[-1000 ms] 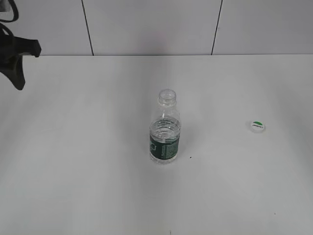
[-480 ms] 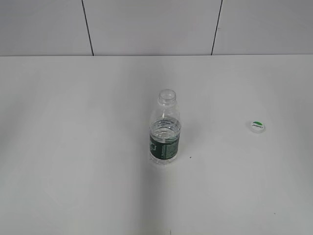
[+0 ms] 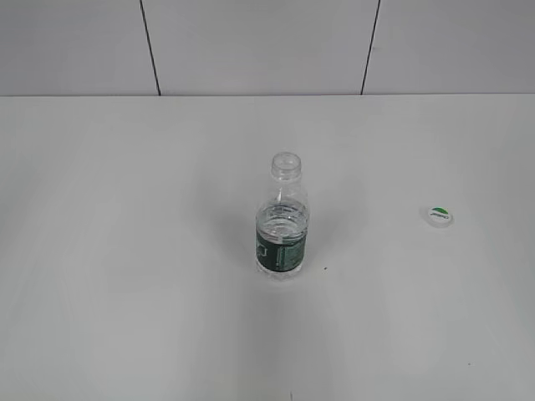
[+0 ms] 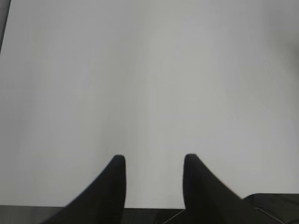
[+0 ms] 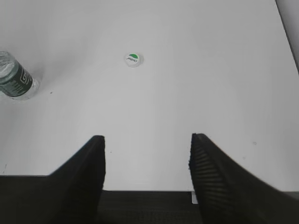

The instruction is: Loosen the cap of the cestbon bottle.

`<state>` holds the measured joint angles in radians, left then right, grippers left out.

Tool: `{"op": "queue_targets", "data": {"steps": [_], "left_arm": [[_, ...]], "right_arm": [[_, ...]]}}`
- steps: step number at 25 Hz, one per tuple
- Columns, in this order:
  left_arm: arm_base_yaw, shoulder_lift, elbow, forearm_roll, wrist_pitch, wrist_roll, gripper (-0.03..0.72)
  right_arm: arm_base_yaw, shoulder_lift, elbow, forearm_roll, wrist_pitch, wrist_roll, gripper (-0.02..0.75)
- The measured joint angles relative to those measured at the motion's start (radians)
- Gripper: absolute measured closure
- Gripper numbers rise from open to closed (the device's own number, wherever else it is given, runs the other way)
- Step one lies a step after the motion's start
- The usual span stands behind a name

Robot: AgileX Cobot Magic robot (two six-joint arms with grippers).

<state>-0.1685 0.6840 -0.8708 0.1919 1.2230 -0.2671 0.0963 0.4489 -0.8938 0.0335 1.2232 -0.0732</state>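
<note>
Both jaws gape empty, well apart from cap [image 5: 132, 59] and bottle [image 3: 282, 219].

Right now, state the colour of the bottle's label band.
Dark green, on the cestbon bottle, clearest in the exterior view.

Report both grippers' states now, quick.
Left gripper: open, holding nothing, bare table beneath.
Right gripper: open, holding nothing.

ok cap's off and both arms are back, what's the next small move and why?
Probably none beyond parking. The cap lies on the table, apart from the open-necked bottle. The left gripper and right gripper both hold nothing and are clear of the bottle, so the loosening looks done.
</note>
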Motion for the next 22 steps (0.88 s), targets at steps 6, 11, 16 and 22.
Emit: {"op": "queue_targets", "data": {"steps": [6,11,16,22], "left_arm": [[0.0,-0.282,0.172,0.006,-0.022,0.021,0.435],[0.0,-0.516,0.269,0.007,-0.031,0.063,0.437],[0.0,-0.68,0.306,-0.005,-0.032,0.066,0.439],[0.0,-0.69,0.316,-0.022,-0.07,0.067,0.44]], "right_arm": [[0.0,-0.204,0.138,-0.003,0.0,-0.011,0.295],[0.0,-0.364,0.244,-0.005,0.0,-0.027,0.295],[0.0,-0.456,0.31,-0.008,0.003,-0.042,0.295],[0.0,-0.456,0.336,-0.01,-0.023,-0.058,0.295]]}}
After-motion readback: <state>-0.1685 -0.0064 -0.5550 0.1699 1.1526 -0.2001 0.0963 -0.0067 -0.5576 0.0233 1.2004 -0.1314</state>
